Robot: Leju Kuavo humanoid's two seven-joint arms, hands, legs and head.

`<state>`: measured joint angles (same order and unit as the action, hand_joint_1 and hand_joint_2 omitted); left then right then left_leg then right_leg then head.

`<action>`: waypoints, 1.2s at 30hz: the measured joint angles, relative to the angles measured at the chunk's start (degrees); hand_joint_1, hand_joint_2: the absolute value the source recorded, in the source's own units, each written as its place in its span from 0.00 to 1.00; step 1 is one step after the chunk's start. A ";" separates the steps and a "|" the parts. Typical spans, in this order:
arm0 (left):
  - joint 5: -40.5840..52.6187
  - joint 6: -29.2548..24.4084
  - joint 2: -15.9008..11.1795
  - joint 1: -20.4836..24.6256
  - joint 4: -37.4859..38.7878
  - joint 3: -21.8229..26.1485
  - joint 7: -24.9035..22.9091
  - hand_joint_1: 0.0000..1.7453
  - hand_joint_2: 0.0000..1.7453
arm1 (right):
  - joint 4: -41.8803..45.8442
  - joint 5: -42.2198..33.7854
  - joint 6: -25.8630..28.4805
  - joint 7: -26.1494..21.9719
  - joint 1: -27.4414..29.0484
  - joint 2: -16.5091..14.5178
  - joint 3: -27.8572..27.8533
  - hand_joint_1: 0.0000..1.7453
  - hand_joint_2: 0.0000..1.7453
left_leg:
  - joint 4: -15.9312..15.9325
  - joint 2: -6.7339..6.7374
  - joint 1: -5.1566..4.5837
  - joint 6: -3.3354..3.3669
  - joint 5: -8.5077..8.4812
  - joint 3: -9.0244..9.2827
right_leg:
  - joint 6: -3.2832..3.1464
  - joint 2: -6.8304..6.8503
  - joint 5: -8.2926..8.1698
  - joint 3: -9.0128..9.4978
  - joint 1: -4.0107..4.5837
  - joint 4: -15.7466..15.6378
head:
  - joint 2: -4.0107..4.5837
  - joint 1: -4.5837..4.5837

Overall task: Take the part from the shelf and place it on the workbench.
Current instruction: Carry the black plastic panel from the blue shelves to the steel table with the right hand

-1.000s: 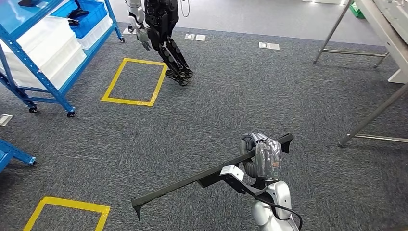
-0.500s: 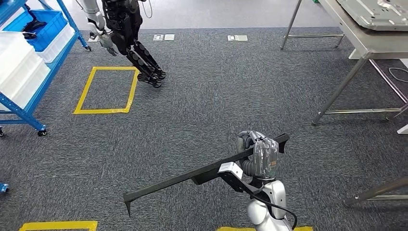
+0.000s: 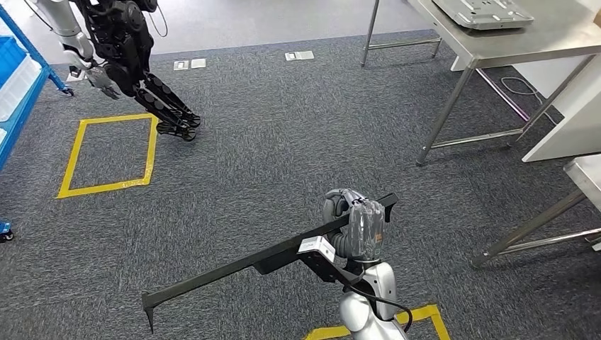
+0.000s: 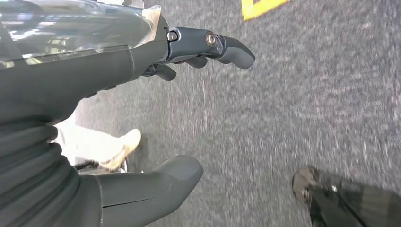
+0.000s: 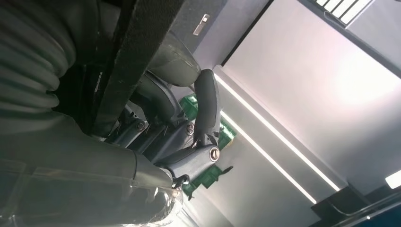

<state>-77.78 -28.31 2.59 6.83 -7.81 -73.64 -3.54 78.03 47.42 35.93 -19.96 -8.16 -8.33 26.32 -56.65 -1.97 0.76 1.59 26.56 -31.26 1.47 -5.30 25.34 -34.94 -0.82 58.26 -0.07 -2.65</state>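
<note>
Overhead, the grey carpet floor (image 3: pixel 283 156) takes up most of the head view, marked with a yellow taped square (image 3: pixel 110 152) at the left and a yellow taped corner (image 3: pixel 418 319) near the robot's own body. At the upper right stands a steel-legged tabletop (image 3: pixel 510 39) carrying a flat grey tray-like piece (image 3: pixel 482 10), and the corner of a second tabletop (image 3: pixel 585 173) shows at the right edge. A blue shelf (image 3: pixel 18 78) with a white bin sits at the far left edge. Another humanoid robot (image 3: pixel 117 49), dark with silver arms, stands near the yellow square.

Low in the middle, the part (image 3: pixel 234 269), a long thin black bar with a short downturned tip at its left end, is carried level above the floor, well apart from both shelf and tabletop. The right robot hand (image 3: pixel 358 227) is wrapped around the bar near its right end; in the right wrist view its dark fingers (image 5: pixel 208 101) curl over the black bar (image 5: pixel 137 52), gripping it.

The left robot hand (image 4: pixel 118 109) appears in the left wrist view hanging over the carpet with nothing in it, its thick thumb (image 4: pixel 156 182) and darker fingers (image 4: pixel 213 45) held well apart. A light shoe (image 4: pixel 120 149) shows on the floor beyond it.
</note>
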 joint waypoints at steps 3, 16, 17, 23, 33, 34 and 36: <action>-0.30 -0.20 -0.07 -0.12 0.01 0.00 -0.03 0.00 1.00 | -0.01 -0.15 0.00 0.25 -0.15 0.03 0.56 1.00 1.00 | 0.29 2.32 -0.22 0.78 -0.29 -0.21 | -0.49 4.08 4.62 -4.65 0.12 9.85 | 0.00 0.67; -1.41 -0.92 0.07 0.03 0.01 0.01 0.19 0.00 1.00 | -0.11 -0.69 0.01 -0.54 -0.46 -0.07 1.02 1.00 1.00 | -2.58 6.70 -0.46 -1.37 2.40 -0.62 | -1.12 6.49 0.53 2.79 0.06 -1.82 | 0.00 0.59; -1.56 -0.95 0.06 0.01 0.01 0.02 0.24 0.00 1.00 | -0.10 -0.62 0.01 -0.54 -0.50 -0.17 1.03 1.00 1.00 | -5.72 4.86 -0.25 -1.67 4.36 -1.92 | -1.36 5.83 0.39 2.80 -0.08 -1.86 | 0.00 0.35; -2.40 -1.04 0.05 -0.31 0.01 0.02 0.64 0.00 1.00 | -0.12 -0.20 0.00 -0.26 -0.37 -0.04 0.81 1.00 1.00 | -11.57 1.22 0.06 -1.84 4.66 -4.97 | -1.72 1.45 0.07 2.71 0.03 -1.78 | 0.00 -0.09; -2.66 -2.26 0.27 -0.22 0.01 0.07 0.37 0.00 1.00 | 0.09 -0.22 0.01 -0.28 -0.48 0.56 0.48 1.00 1.00 | 0.51 1.83 0.01 0.77 -0.18 -0.04 | -0.22 3.31 3.72 -3.26 0.28 7.17 | 0.00 0.80; -2.67 -2.61 0.38 -0.23 0.01 0.07 0.23 0.00 1.00 | 0.09 -0.41 0.01 -0.31 -0.42 0.70 0.40 1.00 1.00 | 0.49 2.66 -0.13 0.86 -0.20 -0.11 | -0.29 4.11 5.30 -5.12 0.23 11.22 | 0.00 1.00; -2.66 -2.93 0.55 -0.22 0.01 0.07 0.22 0.00 1.00 | 0.05 -0.96 0.01 -0.47 -0.18 1.11 -0.01 1.00 1.00 | 0.46 4.24 -0.30 0.88 -0.18 -0.19 | 0.08 4.66 6.46 -6.79 0.15 15.34 | 0.00 1.05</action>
<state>-80.44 -31.24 3.14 6.61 -7.80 -73.57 -3.31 78.08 46.46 35.94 -20.42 -8.33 -7.22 26.31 -56.18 2.27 0.46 2.48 26.39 -31.45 1.55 -0.64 31.80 -41.73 -0.67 73.60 -0.07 -1.60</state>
